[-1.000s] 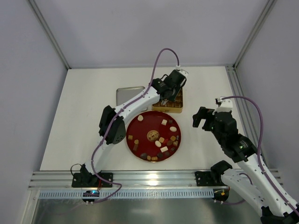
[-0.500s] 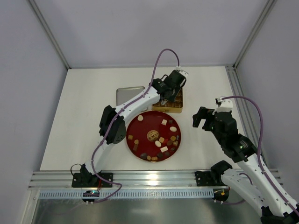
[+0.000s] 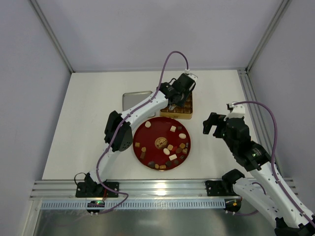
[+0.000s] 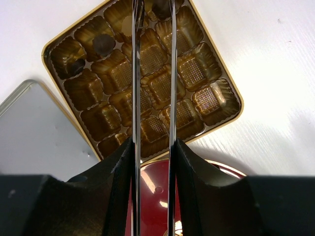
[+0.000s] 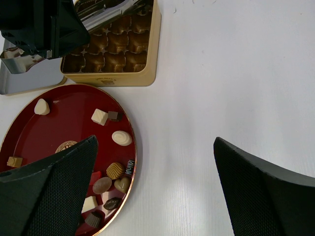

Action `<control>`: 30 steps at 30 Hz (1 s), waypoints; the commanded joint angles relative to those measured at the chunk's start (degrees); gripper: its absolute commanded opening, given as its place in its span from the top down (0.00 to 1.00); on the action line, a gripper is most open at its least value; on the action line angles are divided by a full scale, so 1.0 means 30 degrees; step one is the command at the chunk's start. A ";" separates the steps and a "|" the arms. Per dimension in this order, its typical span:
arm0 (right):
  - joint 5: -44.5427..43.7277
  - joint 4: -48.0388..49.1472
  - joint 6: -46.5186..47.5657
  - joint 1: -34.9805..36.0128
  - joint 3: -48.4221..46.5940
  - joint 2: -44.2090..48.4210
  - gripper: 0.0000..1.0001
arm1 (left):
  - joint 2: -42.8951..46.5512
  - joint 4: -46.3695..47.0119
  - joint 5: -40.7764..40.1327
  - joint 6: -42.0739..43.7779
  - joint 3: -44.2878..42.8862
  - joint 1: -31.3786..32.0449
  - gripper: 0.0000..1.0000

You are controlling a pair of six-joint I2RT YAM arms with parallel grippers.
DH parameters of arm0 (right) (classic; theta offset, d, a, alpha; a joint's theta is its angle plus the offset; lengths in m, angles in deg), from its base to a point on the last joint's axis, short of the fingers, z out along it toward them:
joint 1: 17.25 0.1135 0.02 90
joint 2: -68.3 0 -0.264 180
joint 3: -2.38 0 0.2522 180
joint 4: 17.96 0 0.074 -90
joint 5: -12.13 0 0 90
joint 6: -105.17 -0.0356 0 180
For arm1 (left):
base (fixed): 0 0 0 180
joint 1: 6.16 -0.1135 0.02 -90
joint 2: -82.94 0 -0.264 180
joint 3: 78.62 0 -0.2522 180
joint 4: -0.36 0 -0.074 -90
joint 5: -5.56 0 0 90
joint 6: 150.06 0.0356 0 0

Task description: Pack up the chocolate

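Note:
Several chocolates (image 3: 171, 151) in dark, caramel and cream lie on the red plate (image 3: 150, 135), mostly along its right and near side; they also show in the right wrist view (image 5: 114, 170). The gold tin (image 3: 186, 113) stands just beyond the plate. Three dark chocolates (image 4: 103, 44) sit in its cells. My left gripper (image 4: 153, 4) reaches over the tin's far corner, its long metal fingers (image 4: 136, 98) narrowly apart with nothing between the tips. My right gripper (image 5: 155, 140) is wide open and empty over bare table right of the plate.
The tin's grey lid (image 3: 135, 100) lies flat to the left of the tin, also in the left wrist view (image 4: 39, 132). The left arm stretches across the plate's far left side. White walls and rails bound the table.

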 commanded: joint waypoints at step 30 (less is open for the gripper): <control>0.0335 0.0679 0.0251 -0.0006 -0.0488 -0.0160 0.00 | 1.2741 -0.1869 0.0421 -0.3838 0.8971 0.0250 0.64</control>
